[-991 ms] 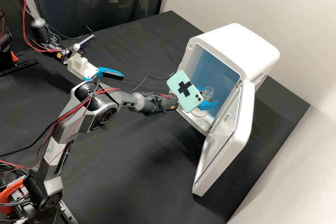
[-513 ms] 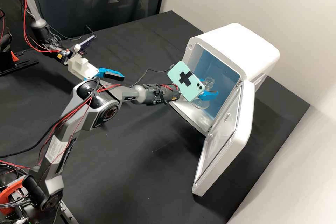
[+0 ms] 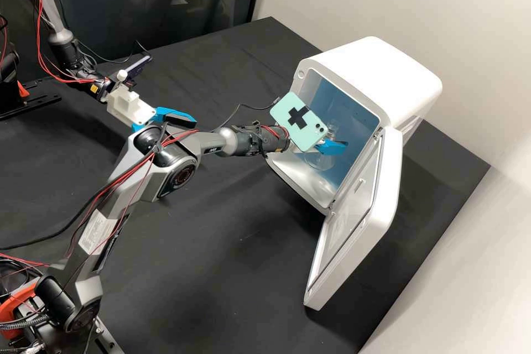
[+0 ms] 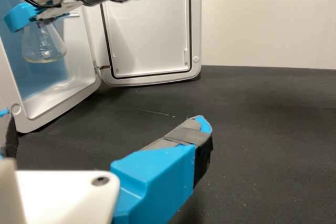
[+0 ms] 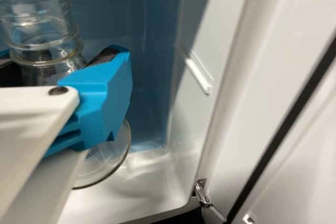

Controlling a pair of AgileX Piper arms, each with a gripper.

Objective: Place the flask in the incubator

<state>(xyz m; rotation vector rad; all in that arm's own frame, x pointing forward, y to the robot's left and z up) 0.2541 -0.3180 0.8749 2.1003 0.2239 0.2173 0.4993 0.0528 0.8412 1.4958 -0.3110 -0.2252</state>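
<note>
Right gripper [image 3: 331, 142] clamped on flask [image 5: 39, 22] neck, flask inside open incubator [image 3: 381, 74]. Left gripper [image 3: 178, 117] well apart from incubator, grip state unclear.

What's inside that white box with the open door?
A clear glass conical flask, gripped by the right gripper. The wrist's mint-green phone covers part of the white box's interior.

The flask [image 5: 39, 24] is clear, smooth glass. The incubator [image 3: 381, 74] is glossy white plastic, its inner walls smooth blue. The desk [image 3: 221, 243] has a matt black, cloth-like cover.
</note>
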